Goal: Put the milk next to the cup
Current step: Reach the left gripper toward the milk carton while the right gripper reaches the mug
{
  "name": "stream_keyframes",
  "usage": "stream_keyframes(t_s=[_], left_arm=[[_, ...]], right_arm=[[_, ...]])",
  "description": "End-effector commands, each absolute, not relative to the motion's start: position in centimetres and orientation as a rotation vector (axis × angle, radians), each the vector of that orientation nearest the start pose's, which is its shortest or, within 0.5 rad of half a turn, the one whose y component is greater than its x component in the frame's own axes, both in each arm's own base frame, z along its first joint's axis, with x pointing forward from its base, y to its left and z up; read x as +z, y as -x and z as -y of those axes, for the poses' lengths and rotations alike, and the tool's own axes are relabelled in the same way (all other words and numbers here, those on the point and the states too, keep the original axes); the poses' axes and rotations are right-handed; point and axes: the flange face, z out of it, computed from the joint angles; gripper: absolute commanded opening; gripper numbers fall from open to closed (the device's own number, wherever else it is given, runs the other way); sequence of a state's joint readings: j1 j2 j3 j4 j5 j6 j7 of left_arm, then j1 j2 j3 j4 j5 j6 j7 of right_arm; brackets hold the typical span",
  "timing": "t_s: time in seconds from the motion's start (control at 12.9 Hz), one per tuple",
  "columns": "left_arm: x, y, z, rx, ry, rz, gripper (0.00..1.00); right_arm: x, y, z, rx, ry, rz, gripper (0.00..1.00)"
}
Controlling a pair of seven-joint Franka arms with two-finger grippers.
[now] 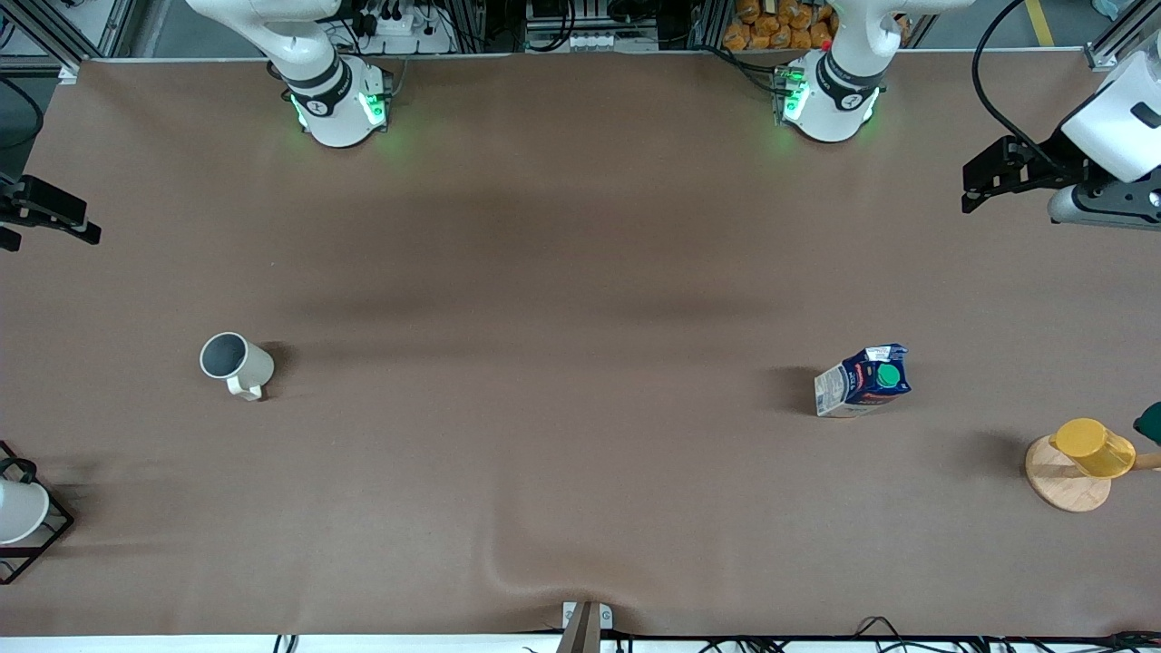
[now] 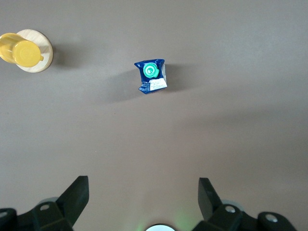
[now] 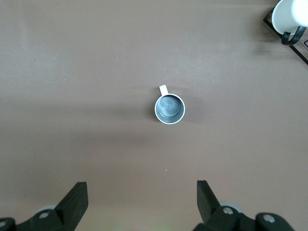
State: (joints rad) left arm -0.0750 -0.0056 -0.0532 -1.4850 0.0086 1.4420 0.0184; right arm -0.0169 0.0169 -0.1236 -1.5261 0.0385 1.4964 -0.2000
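The milk (image 1: 863, 381), a dark blue and white carton with a green cap, stands on the brown table toward the left arm's end. It also shows in the left wrist view (image 2: 151, 76). The cup (image 1: 235, 363), an off-white mug with a grey inside, stands toward the right arm's end, far from the milk, and shows in the right wrist view (image 3: 169, 108). My left gripper (image 1: 984, 181) is open and empty, high over the table's end (image 2: 143, 192). My right gripper (image 1: 54, 227) is open and empty, high over its own end (image 3: 142, 195).
A yellow cup on a round wooden disc (image 1: 1084, 458) stands near the milk, at the left arm's end (image 2: 21, 50). A white vessel in a black wire frame (image 1: 18, 512) sits at the right arm's end (image 3: 288, 14). A dark green object (image 1: 1150, 422) shows at the edge.
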Motion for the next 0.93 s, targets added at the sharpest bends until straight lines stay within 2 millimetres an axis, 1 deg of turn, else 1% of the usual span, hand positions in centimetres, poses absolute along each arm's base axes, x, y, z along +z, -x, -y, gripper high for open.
stream_keyframes(t_s=[0.0,0.16,0.31,0.39,0.47,0.62,0.78,0.85], left_arm=[[66.4,-53.0,6.6,0.055,3.097,-0.256,1.0],[66.2,-53.2,6.8,0.059,3.098,-0.249,1.0],[65.6,-53.5,7.1,0.076,3.096,-0.253,1.0],[64.9,-53.9,7.0,0.097,3.092,-0.255,1.0],[64.6,-54.1,7.1,0.103,3.087,-0.254,1.0],[62.1,-55.6,7.0,0.162,3.067,-0.233,1.0],[60.3,-57.4,6.3,0.121,3.077,-0.213,1.0],[59.5,-58.0,6.4,0.116,3.082,-0.212,1.0]], right_arm=[[63.0,-55.1,7.0,0.081,3.109,0.081,1.0],[62.4,-55.4,7.0,0.1,3.106,0.083,1.0],[62.4,-55.5,7.0,0.1,3.106,0.083,1.0],[61.9,-55.7,7.2,0.112,3.105,0.078,1.0],[60.4,-56.6,7.4,0.135,3.096,0.071,1.0],[57.2,-58.7,8.0,0.157,3.099,0.061,1.0],[53.6,-60.5,9.6,0.182,3.098,0.085,1.0],[51.5,-61.4,10.4,0.191,3.096,0.1,1.0]])
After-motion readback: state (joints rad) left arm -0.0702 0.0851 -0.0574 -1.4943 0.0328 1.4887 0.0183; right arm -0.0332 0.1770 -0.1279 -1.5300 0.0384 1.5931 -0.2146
